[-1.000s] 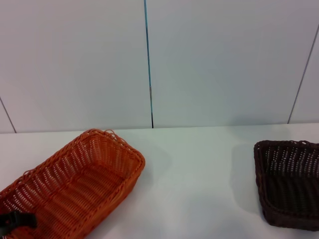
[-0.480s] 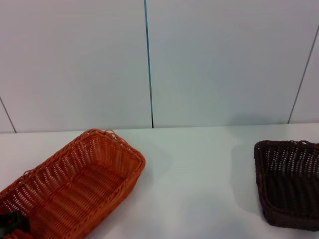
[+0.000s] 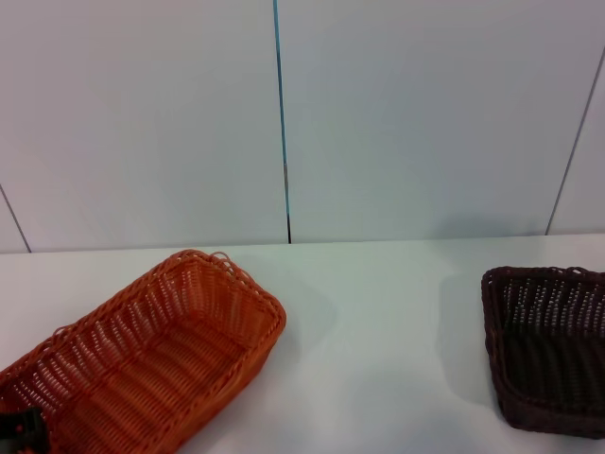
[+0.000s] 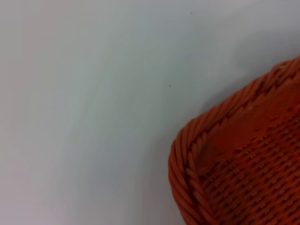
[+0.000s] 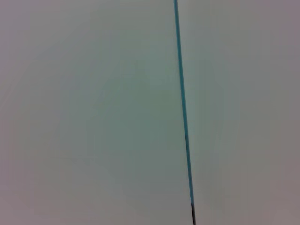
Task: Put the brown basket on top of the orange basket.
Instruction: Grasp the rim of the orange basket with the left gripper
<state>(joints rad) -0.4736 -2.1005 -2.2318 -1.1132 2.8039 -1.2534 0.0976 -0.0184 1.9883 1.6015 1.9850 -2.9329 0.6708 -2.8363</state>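
The orange basket (image 3: 151, 355) sits lower left on the bench (image 3: 378, 322), the left hand (image 3: 19, 427) at its near end, grip unclear, so the brown basket (image 3: 548, 345), far right, awaits lifting.

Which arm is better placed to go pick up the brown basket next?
Probably the right. The brown basket sits on the robot's right side of the table; the left gripper is at the orange basket, far across.

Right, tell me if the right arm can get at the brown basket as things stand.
Probably yes: the brown basket sits alone on the robot's right of the white table, nothing on or around it, though the right arm is out of view.
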